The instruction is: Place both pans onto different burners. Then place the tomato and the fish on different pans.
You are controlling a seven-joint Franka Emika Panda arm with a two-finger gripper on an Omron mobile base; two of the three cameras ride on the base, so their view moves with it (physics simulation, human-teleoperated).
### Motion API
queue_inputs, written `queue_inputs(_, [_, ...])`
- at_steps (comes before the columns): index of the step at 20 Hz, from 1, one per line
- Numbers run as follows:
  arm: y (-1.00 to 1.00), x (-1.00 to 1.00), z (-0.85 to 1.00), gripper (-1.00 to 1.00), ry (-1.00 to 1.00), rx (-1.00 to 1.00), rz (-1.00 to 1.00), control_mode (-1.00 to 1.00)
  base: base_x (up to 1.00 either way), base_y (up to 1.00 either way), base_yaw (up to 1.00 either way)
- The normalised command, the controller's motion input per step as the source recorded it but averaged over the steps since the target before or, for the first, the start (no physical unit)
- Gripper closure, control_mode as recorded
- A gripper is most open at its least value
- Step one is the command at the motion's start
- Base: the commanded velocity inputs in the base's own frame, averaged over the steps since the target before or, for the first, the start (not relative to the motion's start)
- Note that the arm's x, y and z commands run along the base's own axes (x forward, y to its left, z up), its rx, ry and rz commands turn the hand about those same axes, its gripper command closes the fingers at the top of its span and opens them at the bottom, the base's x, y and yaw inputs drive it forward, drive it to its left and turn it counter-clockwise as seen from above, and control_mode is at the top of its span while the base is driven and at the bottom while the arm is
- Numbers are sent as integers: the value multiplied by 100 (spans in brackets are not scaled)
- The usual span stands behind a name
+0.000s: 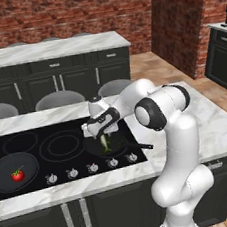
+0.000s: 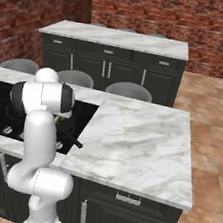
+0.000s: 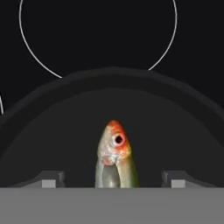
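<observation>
Jaws open, fingertips (image 3: pixel 51 179) spread clear of fish (image 3: pixel 114 157), over right pan (image 1: pixel 120 144). Tomato (image 1: pixel 18 174) in left pan (image 1: pixel 6 169) on cooktop (image 1: pixel 62 129).

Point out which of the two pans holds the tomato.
The pan at the cooktop's front left corner holds the tomato; the other pan, under the gripper, has the fish.

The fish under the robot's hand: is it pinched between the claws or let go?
Let go, it seems. In the hand view the fingertips stand wide apart from the fish, which lies in the pan.
</observation>
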Motion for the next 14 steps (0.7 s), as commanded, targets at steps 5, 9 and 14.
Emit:
queue_inputs(5, [0,-6,63,-100,-8,0,0,-100,0,0,0])
queue_inputs(9, [-7,-33,56,-100,-10,0,0,-100,0,0,0])
queue_inputs(14, [-29,-52,37,-100,-10,0,0,-100,0,0,0])
